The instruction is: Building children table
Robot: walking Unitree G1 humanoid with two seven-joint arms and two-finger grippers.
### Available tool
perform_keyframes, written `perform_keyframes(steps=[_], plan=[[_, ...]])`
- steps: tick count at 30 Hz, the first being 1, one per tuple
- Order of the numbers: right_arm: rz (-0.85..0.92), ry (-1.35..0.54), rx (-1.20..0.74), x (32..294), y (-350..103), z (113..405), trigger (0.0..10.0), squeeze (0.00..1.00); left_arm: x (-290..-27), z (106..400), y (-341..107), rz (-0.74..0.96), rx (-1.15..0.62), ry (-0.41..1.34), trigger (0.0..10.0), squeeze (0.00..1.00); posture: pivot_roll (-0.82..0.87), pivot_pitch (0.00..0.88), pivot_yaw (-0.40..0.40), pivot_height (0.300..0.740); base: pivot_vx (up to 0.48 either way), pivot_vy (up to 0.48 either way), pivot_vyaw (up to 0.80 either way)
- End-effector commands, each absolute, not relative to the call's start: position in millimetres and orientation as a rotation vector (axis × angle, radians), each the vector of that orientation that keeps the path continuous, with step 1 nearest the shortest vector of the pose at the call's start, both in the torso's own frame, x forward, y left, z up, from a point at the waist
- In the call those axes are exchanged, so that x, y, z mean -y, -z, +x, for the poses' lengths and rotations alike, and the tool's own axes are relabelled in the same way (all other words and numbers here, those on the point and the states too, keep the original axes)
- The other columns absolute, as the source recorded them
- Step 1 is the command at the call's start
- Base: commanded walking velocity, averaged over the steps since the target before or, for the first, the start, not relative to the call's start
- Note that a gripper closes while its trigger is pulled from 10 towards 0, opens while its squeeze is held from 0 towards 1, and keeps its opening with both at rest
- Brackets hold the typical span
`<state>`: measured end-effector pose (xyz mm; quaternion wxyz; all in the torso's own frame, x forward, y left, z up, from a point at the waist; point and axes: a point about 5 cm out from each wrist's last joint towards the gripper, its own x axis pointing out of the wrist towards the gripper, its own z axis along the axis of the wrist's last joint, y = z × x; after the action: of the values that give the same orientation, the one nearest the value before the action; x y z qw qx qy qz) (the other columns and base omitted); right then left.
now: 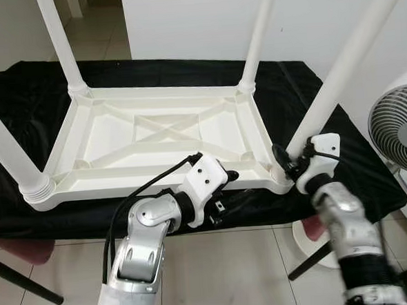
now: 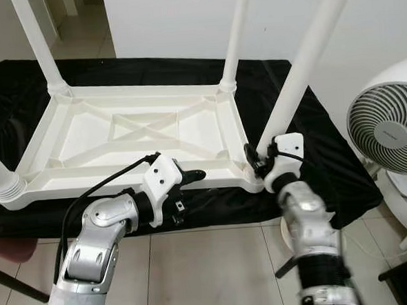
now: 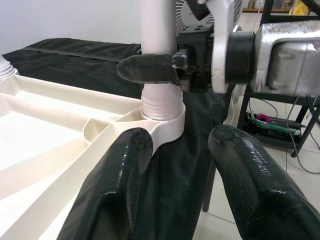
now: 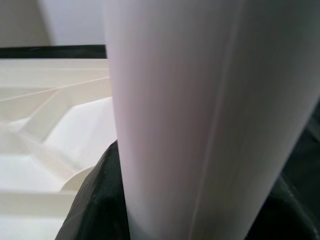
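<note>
Left eye view: white plastic tabletop (image 1: pixel 154 138) lies upside down on a black cloth (image 1: pixel 304 98), four legs standing up from its corners. Far pair at roughly 11 and 1 o'clock, near-left leg at 9, near-right leg (image 1: pixel 349 54) at about 3.

Right gripper (image 1: pixel 294 162) is clamped on the near-right leg just above its threaded collar, right at the corner socket (image 3: pixel 162 122). Right wrist view backs this up: white tube pressed close between the black fingers (image 4: pixel 95 200). Left wrist view shows one right finger wrapped across the leg directly over the collar.

Left gripper (image 1: pixel 223 186) is released, fingers spread, holding nothing. It sits at the near edge of the tabletop around 6 o'clock, pointing toward the same corner; the edge rib lies by one finger (image 3: pixel 120 185), and whether they touch I cannot tell.

Key relation: the leg's long axis runs up and away from the socket, leaning toward 1 o'clock in the head views, and the right arm is the one on it. The collar looks mostly seated but thread ridges still show, so my guess is the leg needs more turning about that axis. Left arm is the nearer one to brace the frame from 9 o'clock of the socket.

Risk: twisting without bracing could slide the top on the cloth.

Fan (image 1: pixel 399 130) stands on the floor off the right end, near the right elbow.
</note>
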<state>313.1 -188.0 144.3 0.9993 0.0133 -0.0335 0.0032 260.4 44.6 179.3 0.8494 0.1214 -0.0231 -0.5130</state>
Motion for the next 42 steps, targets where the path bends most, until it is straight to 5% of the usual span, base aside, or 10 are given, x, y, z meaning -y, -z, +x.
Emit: perform_keyframes(steps=[1, 11, 12, 22, 23, 24, 35, 41, 42], plan=[[0.032, 0.084, -0.031, 192.8, -124.3, 307.0, 0.0, 0.00, -48.6, 267.1, -178.1, 0.234, 0.064, 0.896, 10.0, 0.00, 0.08, 0.017, -0.033, 0.740, 0.000, 0.000, 0.00], [0.079, 0.305, -0.048, 174.8, -117.8, 296.0, 0.0, 0.00, -47.4, 268.8, -179.0, 0.233, 0.069, 0.899, 10.0, 0.00, 0.08, 0.004, -0.038, 0.740, 0.000, 0.000, 0.00], [0.111, 0.323, -0.050, 163.2, -118.9, 296.2, 10.0, 0.00, -46.0, 268.7, -179.6, 0.228, 0.073, 0.898, 10.0, 0.00, 0.08, 0.002, -0.040, 0.740, 0.000, 0.000, 0.00], [0.071, 0.201, -0.006, 163.8, -128.0, 302.0, 10.0, 0.00, -45.1, 268.3, -180.3, 0.227, 0.075, 0.894, 10.0, 0.00, 0.08, 0.009, -0.042, 0.740, 0.000, 0.000, 0.00], [0.063, 0.167, 0.003, 165.5, -128.9, 303.4, 10.0, 0.71, -45.3, 268.1, -180.0, 0.227, 0.073, 0.892, 10.0, 0.00, 0.08, 0.012, -0.042, 0.740, 0.000, 0.000, 0.00], [0.053, 0.147, 0.011, 167.6, -129.8, 304.3, 10.0, 1.00, -45.5, 268.1, -179.8, 0.225, 0.070, 0.891, 10.0, 0.00, 0.08, 0.012, -0.042, 0.740, 0.000, 0.000, 0.00], [0.016, -0.007, 0.035, 178.2, -133.7, 308.9, 10.0, 1.00, -46.0, 268.4, -179.4, 0.221, 0.070, 0.886, 10.0, 0.00, 0.09, 0.015, -0.048, 0.740, 0.000, 0.000, 0.00], [-0.032, -0.243, 0.060, 179.6, -141.1, 308.7, 10.0, 1.00, -45.7, 268.9, -178.1, 0.223, 0.067, 0.886, 10.0, 0.00, 0.09, 0.017, -0.046, 0.740, 0.000, 0.000, 0.00], [-0.052, -0.317, 0.061, 179.0, -142.4, 307.2, 10.0, 0.00, -45.6, 269.1, -178.1, 0.222, 0.066, 0.886, 10.0, 0.00, 0.09, 0.017, -0.046, 0.740, 0.000, 0.000, 0.00]])
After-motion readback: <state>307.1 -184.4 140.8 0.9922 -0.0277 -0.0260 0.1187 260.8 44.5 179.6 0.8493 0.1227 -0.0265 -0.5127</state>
